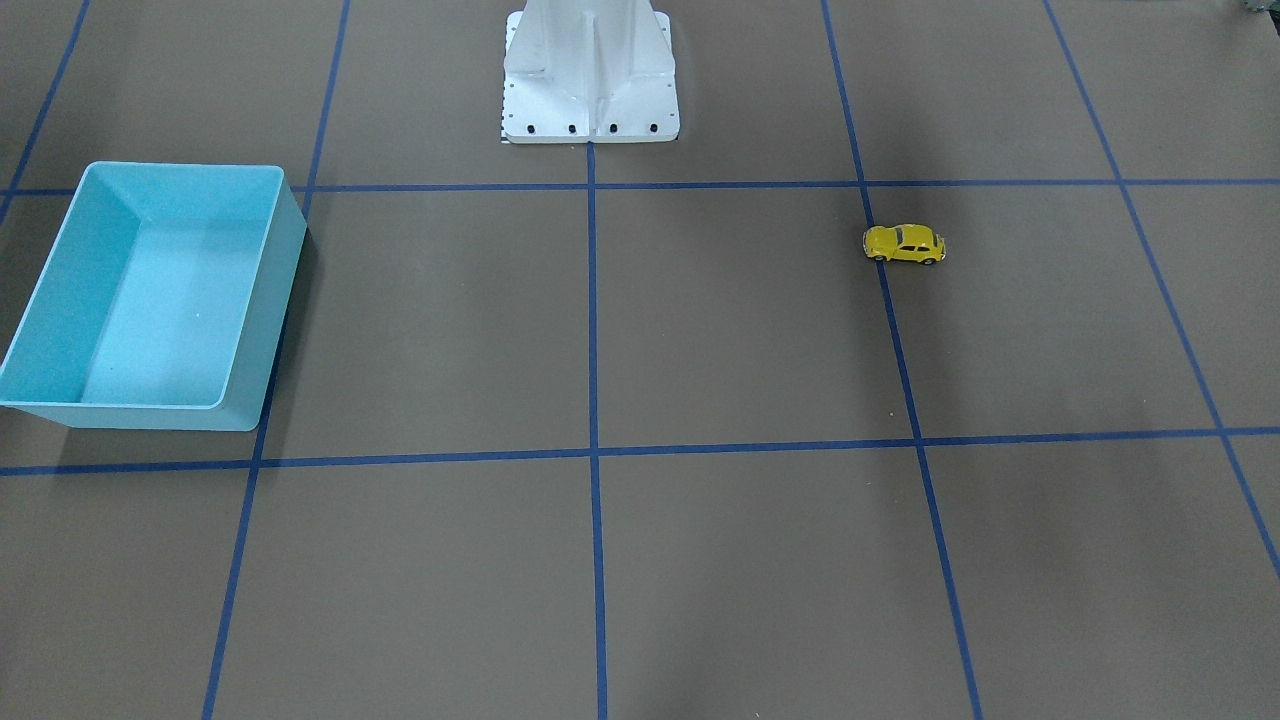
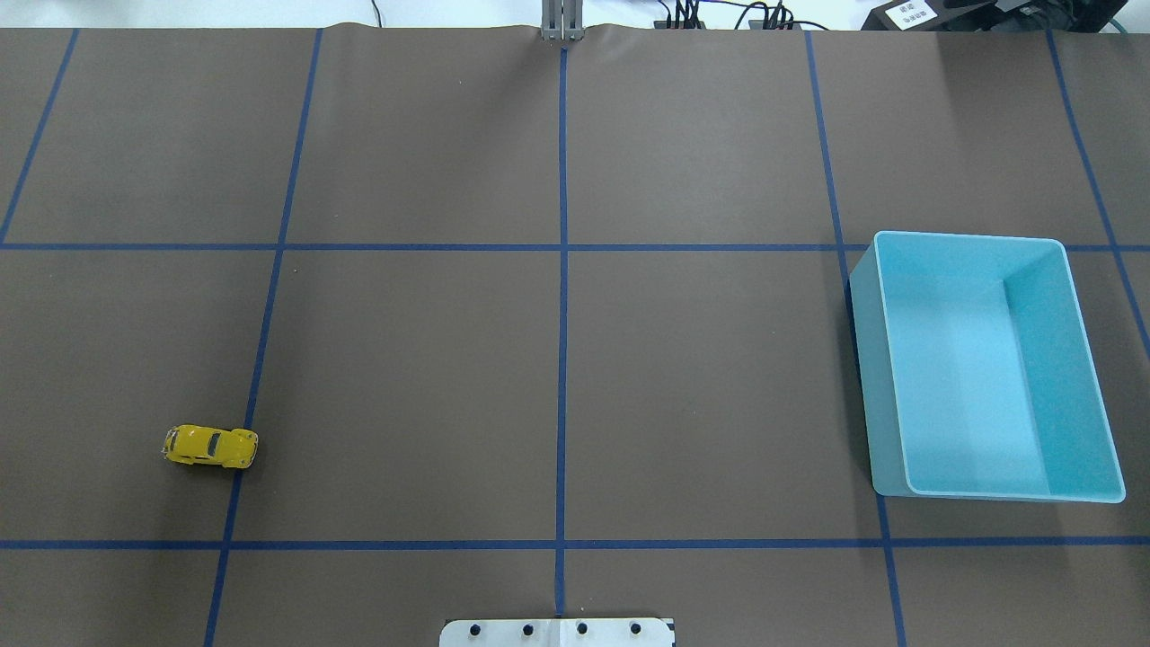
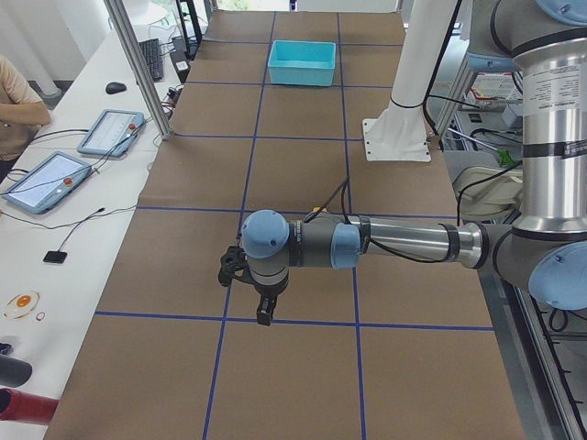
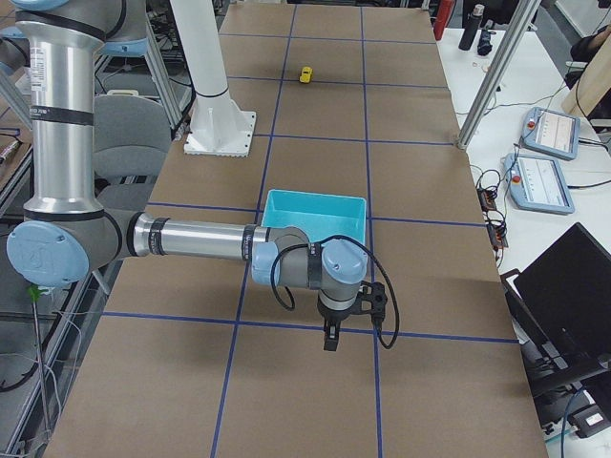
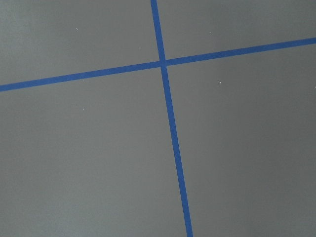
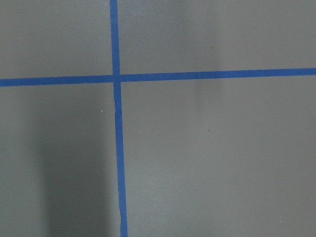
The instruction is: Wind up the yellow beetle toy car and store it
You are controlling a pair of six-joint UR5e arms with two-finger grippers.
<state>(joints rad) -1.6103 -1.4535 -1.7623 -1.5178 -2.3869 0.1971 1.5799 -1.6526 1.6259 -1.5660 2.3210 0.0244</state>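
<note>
A wide brown counter (image 2: 413, 377) fills my screens, divided into large squares by blue tape lines (image 2: 562, 270).

The left arm (image 3: 404, 240) reaches out level above the counter at the end on the robot's left. The right arm (image 4: 191, 237) does the same at the opposite end. Neither shows in the overhead or front-facing views.

A light blue rectangular bin (image 2: 952, 359) sits open on the counter on the robot's right side, with nothing inside it. The right arm's forearm passes just in front of it in the right side view.

A white pedestal (image 1: 590, 70) stands bolted at the robot's edge of the counter, on the centre tape line.

The left tool (image 3: 263, 319) hangs pointing down above the counter. I see it from the side camera only, so I cannot tell whether its fingers are apart or together. The right tool (image 4: 330, 339) also points down, and I cannot tell its state either. Both wrist cameras show only brown surface and a crossing of tape.

The yellow beetle toy car (image 2: 210, 446) stands on its wheels on the robot's left side of the counter. One end rests on a tape line. It is well apart from the bin and from both tools.
</note>
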